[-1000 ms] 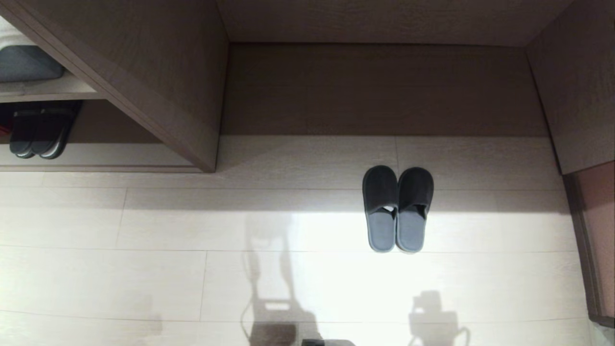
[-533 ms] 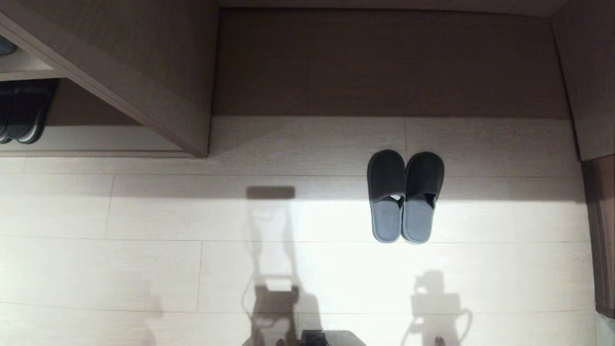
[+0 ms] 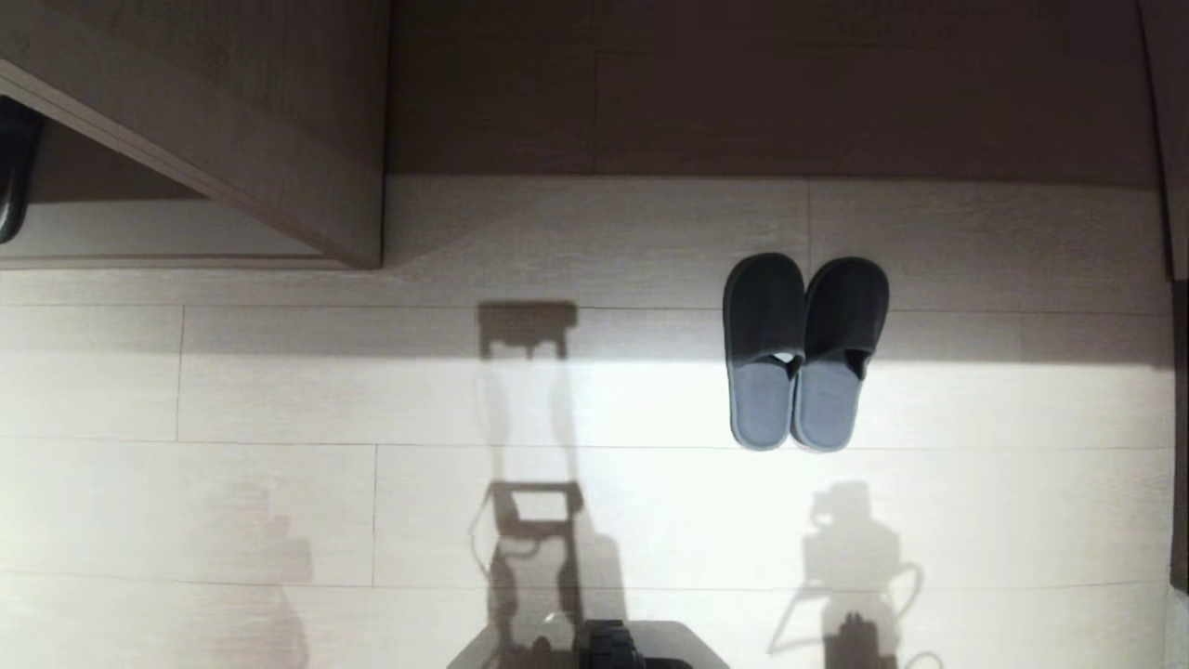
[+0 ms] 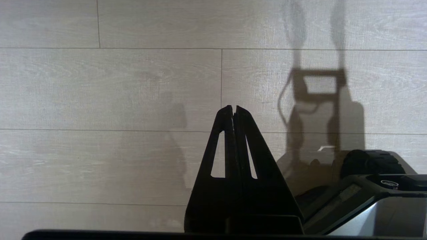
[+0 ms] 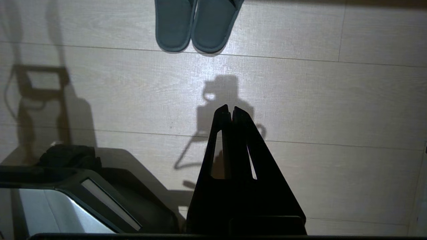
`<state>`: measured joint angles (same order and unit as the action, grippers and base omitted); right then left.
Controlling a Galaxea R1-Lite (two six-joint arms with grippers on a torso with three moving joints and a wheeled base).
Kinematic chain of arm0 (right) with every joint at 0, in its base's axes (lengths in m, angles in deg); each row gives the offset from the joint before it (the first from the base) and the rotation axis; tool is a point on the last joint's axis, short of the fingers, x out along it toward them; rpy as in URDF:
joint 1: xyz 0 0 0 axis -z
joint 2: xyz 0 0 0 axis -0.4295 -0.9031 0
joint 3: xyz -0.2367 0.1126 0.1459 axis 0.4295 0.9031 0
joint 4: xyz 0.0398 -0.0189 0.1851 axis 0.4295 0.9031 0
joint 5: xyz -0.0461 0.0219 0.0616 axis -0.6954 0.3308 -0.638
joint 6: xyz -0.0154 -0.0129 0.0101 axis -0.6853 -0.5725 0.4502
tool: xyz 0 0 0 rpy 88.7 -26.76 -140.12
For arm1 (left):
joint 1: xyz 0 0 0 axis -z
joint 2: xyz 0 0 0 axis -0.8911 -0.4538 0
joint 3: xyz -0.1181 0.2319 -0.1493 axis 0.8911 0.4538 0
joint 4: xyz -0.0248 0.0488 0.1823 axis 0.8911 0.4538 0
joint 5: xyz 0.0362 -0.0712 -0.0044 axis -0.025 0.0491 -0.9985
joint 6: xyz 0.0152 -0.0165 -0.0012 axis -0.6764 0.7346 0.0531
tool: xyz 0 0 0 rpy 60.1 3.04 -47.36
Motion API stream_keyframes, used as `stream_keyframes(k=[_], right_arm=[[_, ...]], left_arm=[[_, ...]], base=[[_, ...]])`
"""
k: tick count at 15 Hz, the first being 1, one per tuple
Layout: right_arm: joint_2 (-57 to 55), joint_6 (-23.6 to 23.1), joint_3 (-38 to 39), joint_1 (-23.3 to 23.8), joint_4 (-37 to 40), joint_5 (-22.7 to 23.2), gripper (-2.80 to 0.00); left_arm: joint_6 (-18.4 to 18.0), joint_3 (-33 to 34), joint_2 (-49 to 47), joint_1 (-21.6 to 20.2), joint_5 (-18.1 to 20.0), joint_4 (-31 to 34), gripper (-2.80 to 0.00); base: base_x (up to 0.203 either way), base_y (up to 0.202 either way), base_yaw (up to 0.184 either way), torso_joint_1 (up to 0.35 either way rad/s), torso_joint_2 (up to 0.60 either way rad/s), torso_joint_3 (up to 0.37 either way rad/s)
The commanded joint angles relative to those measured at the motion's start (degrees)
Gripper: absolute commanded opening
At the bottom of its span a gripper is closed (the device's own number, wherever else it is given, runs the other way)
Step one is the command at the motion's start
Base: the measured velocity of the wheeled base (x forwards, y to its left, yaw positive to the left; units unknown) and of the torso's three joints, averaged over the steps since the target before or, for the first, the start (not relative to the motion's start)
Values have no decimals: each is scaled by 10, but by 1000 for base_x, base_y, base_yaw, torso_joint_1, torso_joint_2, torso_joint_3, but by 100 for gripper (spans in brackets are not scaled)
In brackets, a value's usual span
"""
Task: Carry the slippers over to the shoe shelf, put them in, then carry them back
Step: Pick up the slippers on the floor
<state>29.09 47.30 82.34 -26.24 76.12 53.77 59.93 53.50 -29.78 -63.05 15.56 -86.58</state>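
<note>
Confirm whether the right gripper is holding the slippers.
No: the right gripper is shut on nothing above bare floor, and the slippers lie apart from it.

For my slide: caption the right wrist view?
Shut right end effector hangs above pale floor, short of the paired slippers.

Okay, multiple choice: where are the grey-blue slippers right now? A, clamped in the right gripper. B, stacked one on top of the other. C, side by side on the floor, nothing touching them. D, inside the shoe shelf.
C: the slippers lie side by side on the pale floor, while the right gripper hangs shut and empty short of their heels.
</note>
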Motion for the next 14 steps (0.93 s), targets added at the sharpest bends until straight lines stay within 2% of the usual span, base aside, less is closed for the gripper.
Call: stream_keyframes(k=[1,14], right_arm=[[0,-1,0,-1,0,0,-280],[0,7,0,-1,0,-3,-280]], left_arm=[[0,0,-1,-1,0,0,-280],[0,0,-1,-1,0,0,-280]], base=[[0,0,0,3,2,-193],[0,0,0,1,2,-200]])
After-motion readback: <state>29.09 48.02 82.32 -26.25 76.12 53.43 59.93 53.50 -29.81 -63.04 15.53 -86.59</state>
